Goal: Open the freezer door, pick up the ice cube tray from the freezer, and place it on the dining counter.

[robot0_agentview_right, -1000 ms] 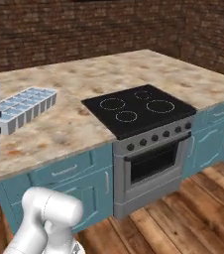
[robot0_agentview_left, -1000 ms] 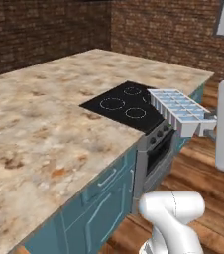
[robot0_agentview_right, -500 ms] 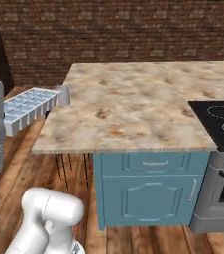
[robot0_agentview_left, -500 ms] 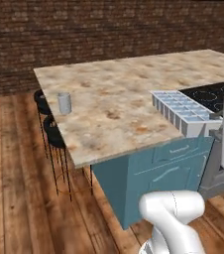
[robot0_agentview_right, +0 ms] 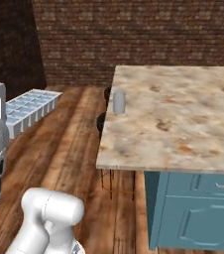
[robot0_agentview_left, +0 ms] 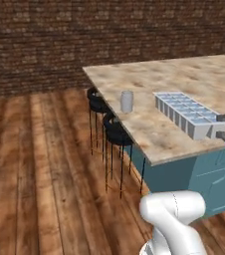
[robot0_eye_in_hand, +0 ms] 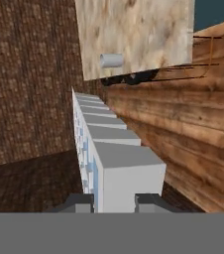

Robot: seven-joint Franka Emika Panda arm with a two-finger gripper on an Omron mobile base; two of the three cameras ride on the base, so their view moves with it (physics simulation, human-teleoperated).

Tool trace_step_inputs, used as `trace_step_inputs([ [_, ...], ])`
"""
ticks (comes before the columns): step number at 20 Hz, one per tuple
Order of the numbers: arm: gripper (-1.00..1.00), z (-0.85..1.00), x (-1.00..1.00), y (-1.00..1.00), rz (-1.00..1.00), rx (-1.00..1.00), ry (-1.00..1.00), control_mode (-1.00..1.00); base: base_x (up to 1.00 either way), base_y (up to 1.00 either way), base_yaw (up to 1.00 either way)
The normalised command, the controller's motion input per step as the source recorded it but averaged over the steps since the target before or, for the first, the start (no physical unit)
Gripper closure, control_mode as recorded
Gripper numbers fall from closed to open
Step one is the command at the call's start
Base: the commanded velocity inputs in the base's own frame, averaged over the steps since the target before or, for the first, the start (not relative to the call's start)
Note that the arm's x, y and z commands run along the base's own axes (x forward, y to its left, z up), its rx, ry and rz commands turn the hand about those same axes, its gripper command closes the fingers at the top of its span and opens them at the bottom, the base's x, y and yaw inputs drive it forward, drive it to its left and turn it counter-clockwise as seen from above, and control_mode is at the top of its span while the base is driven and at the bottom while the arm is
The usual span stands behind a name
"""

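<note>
Swinging round with the base, so that both base views now look at the stool end of the dining counter instead of the black cooktop seen a second ago (a move of the cameras, not of the furniture). Carrying the ice cube tray all the while, unchanged in the grip: gripper clamped on one short end, dark fingertips pressed to either side of the pale end wall, tray reaching straight out from the hand. Held in the air, not yet resting on stone; from the right base view, tray off the counter's edge, over wooden floor. Freezer stage evidently finished, placing alone remaining. Ahead on the counter, near its corner, a grey cup and, beneath the overhang, black stools. Probably needing a further approach to bring the tray over open marbled top, well apart from the cup, before lowering and letting go.
</note>
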Motion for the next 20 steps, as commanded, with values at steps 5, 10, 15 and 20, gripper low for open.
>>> trace_step_inputs([
  [5, 1.0, 0.0, 0.0, 0.0, 0.0, 0.0, 0.0, 1.0, 1.0, 1.0, -0.3],
  [10, 1.0, 0.0, 0.0, 0.0, 0.0, 0.0, 0.0, 1.0, 1.0, 1.0, -0.49],
  [15, 1.0, 0.0, 0.0, 0.0, 0.0, 0.0, 0.0, 1.0, 0.93, 0.96, -0.58],
  [20, 1.0, 0.0, 0.0, 0.0, 0.0, 0.0, 0.0, 1.0, 0.41, 0.6, -0.79],
])
